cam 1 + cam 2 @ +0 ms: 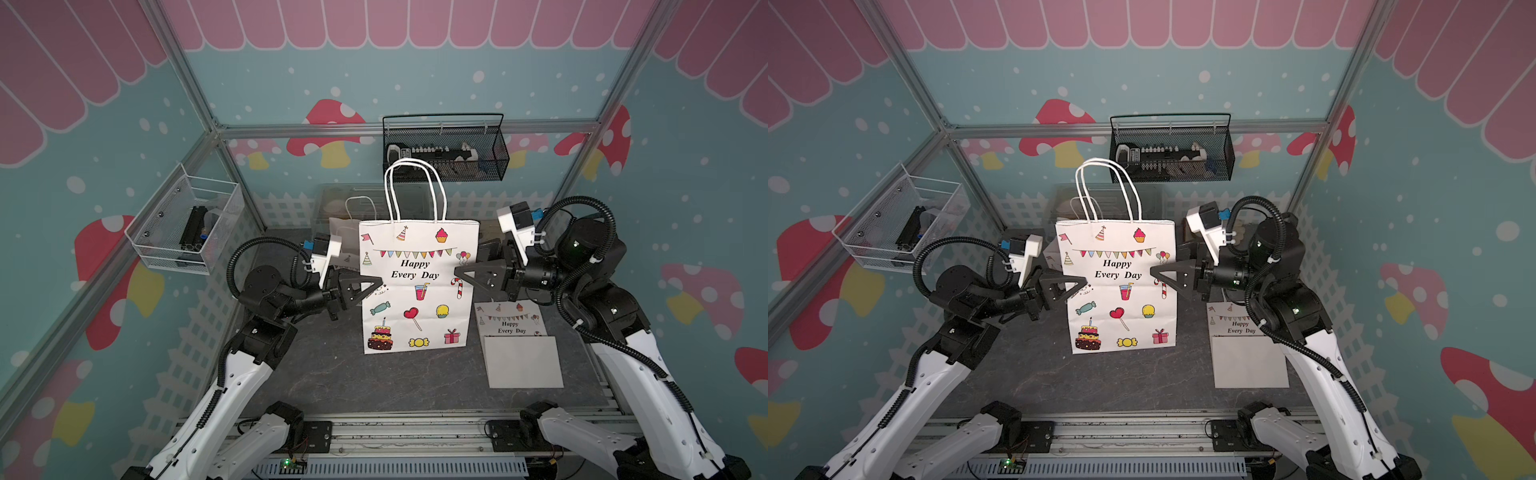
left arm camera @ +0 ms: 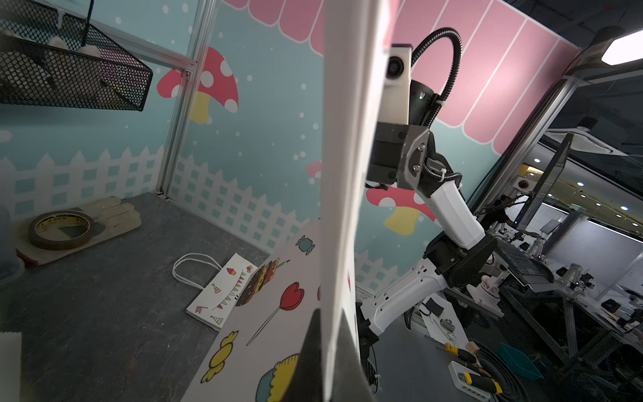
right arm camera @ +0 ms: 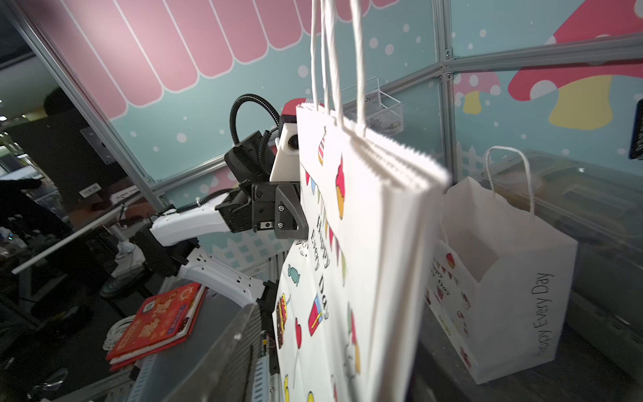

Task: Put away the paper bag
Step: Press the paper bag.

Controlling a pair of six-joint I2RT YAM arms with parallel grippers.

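Note:
The paper bag (image 1: 417, 286) (image 1: 1121, 286) is white with party drawings and "Happy Every Day", folded flat. It stands upright over the middle of the table with its rope handles up. My left gripper (image 1: 376, 286) (image 1: 1081, 283) is shut on the bag's left edge. In the left wrist view both fingers pinch the white edge (image 2: 334, 243). My right gripper (image 1: 460, 275) (image 1: 1155, 272) is at the bag's right edge and open. In the right wrist view one finger (image 3: 240, 351) stands apart from the bag's printed face (image 3: 362, 243); the other finger is hidden.
A second, opened bag (image 1: 345, 245) (image 3: 504, 278) stands behind. A folded bag (image 1: 517, 345) (image 2: 222, 292) lies flat at the right front. A clear box (image 1: 332, 203) sits at the back, with a black mesh basket (image 1: 444, 166) above it. A white wire basket (image 1: 187, 224) hangs left. A tape roll (image 2: 61, 229) lies on a glove.

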